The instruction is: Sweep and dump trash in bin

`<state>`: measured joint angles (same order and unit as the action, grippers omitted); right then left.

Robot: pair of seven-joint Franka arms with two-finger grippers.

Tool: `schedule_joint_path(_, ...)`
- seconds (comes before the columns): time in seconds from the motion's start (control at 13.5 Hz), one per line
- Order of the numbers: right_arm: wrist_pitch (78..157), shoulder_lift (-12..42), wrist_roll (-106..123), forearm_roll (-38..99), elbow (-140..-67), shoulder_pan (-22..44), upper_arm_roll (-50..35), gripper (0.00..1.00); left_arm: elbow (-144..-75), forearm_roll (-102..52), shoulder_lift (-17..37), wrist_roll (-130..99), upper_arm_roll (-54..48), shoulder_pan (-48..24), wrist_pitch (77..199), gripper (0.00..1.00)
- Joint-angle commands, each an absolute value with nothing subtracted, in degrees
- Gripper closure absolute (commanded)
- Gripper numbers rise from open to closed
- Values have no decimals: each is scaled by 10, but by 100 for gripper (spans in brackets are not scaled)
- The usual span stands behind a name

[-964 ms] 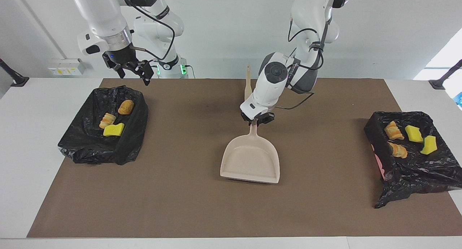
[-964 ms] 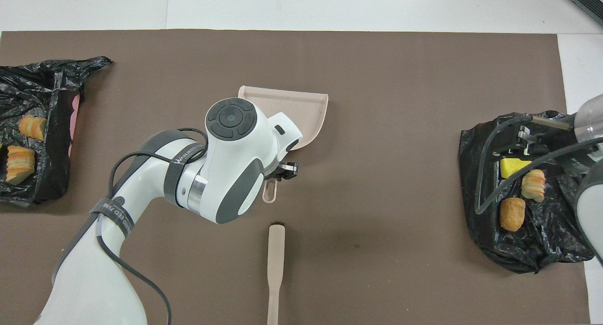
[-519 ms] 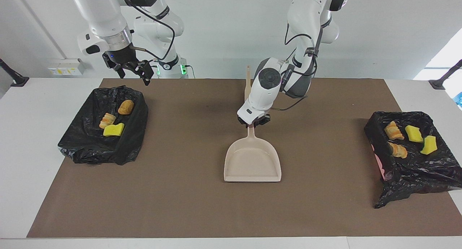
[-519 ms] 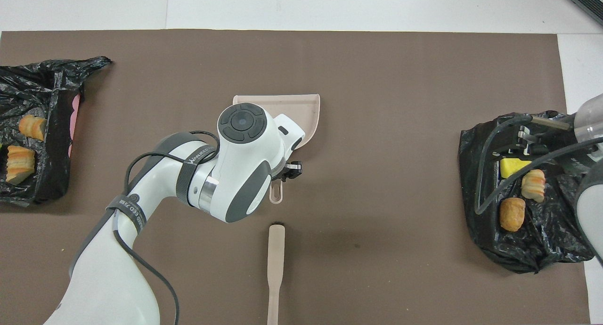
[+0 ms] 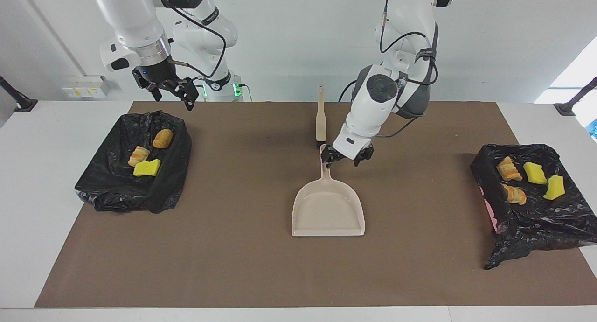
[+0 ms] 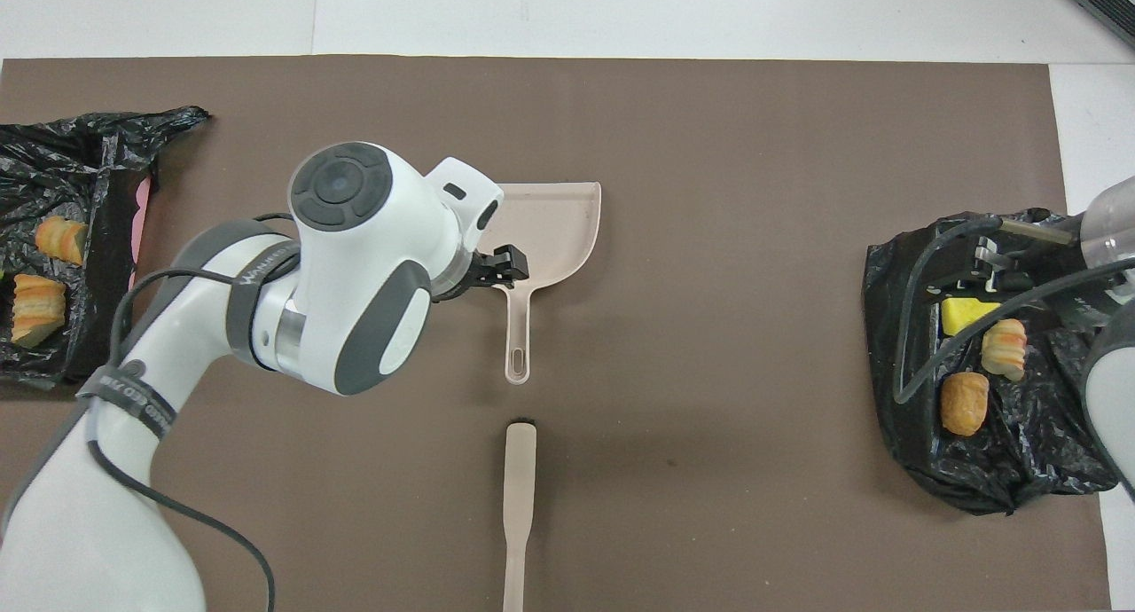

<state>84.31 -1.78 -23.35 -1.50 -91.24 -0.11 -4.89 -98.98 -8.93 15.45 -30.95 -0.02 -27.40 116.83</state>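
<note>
Brush, beige, slim-handled, lies nearest the robots on the brown mat. Beige plastic dustpan rests flat farther out. Left gripper hangs beside its handle, jaws apart, empty. Right gripper, jaws apart, hovers by one black-lined bin. Trash lies in both bins.

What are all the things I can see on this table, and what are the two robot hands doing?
Dustpan: one, beige, flat mid-mat.
Brush: one, beige, nearer the robots than the dustpan.
Bins: two, black-lined, one at the right arm's end, one at the left arm's end.
Trash: seven scraps, yellow and orange-brown, three in the right arm's bin, four in the other.
Mat: one, brown.
Left gripper: open, beside the dustpan's handle.
Right gripper: open, waiting above its bin.
</note>
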Motion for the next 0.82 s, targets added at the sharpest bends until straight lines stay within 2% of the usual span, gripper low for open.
schedule_joint_path(0.0, 844, -19, -213, -14, -913, -4, -50, 0, -984, -91, 138, -305, -2, -231, 1160, 0)
schedule_joint_path(0.52, 844, -20, -213, -14, -913, -4, -50, 0, -931, -89, 131, -128, 16, -104, 1083, 0)
schedule_joint_path(0.74, 844, -20, -213, -14, -913, -4, -50, 0, -891, -83, 130, -48, 18, -64, 1012, 0)
